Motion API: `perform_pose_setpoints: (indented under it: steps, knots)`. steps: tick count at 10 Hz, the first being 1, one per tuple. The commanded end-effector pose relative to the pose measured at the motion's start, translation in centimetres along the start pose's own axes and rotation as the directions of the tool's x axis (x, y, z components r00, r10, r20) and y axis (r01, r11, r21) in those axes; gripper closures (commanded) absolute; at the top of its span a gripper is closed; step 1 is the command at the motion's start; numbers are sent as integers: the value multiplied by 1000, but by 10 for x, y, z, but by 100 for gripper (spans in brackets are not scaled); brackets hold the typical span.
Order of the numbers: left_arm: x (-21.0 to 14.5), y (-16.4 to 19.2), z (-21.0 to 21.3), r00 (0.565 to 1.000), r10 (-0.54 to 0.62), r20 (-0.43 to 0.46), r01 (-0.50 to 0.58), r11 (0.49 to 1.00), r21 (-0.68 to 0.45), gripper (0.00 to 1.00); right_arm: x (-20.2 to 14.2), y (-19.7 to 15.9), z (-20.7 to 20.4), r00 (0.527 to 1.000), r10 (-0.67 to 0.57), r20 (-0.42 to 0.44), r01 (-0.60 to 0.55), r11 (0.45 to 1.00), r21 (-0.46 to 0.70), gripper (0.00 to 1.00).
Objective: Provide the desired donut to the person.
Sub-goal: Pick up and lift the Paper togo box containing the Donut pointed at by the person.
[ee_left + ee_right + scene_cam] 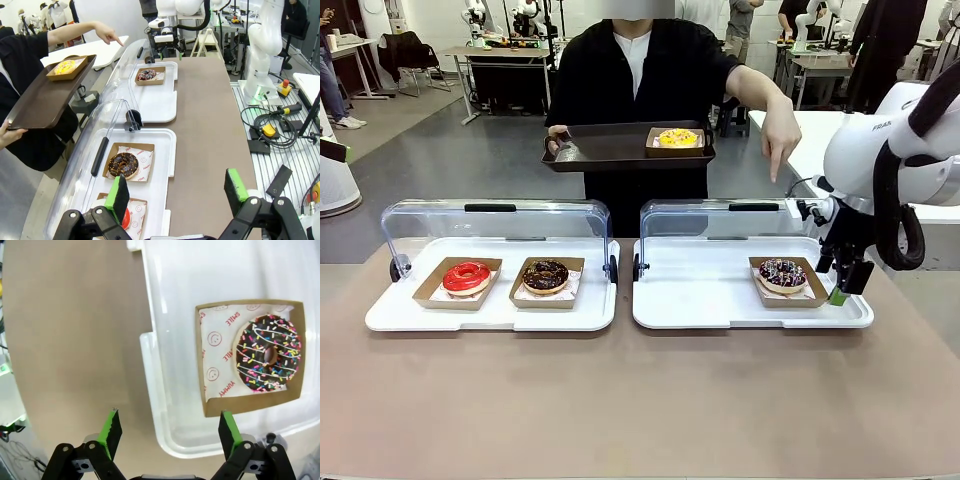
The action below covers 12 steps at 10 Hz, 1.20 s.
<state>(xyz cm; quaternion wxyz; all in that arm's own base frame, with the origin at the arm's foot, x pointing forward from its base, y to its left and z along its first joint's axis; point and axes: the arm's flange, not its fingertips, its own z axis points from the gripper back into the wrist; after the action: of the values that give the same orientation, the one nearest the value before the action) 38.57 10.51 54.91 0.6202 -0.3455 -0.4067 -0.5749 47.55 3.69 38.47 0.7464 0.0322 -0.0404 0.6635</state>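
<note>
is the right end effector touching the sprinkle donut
Apart. The right wrist view shows the gap: the open right end effector sits short of the sprinkle donut, with the cardboard tray rim between.

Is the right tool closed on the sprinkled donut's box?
No, the right tool stands open beside the sprinkled donut, gripping nothing.

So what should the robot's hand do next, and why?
Probably slide the open right gripper to the cardboard tray holding the sprinkle donut and pinch its edge: the person's hand points down at that donut, and the gripper hangs just beside it.
</note>
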Motion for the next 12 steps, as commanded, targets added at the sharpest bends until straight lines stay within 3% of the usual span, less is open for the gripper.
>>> perform_pose_setpoints:
  steps: [1, 4, 12]
  knots:
    - [2, -1, 0, 1000, -4, 15, 4, 1000, -2, 0, 1, -18, -11, 999, -43, 23, 43, 999, -13, 0]
    - [2, -1, 0, 1000, -4, 15, 4, 1000, -2, 0, -4, -36, -27, 996, -38, 78, 37, 999, 15, 0]
    - [2, -1, 0, 1000, -4, 15, 4, 1000, -2, 0, -10, -43, -49, 998, -34, 55, 33, 999, 15, 0]
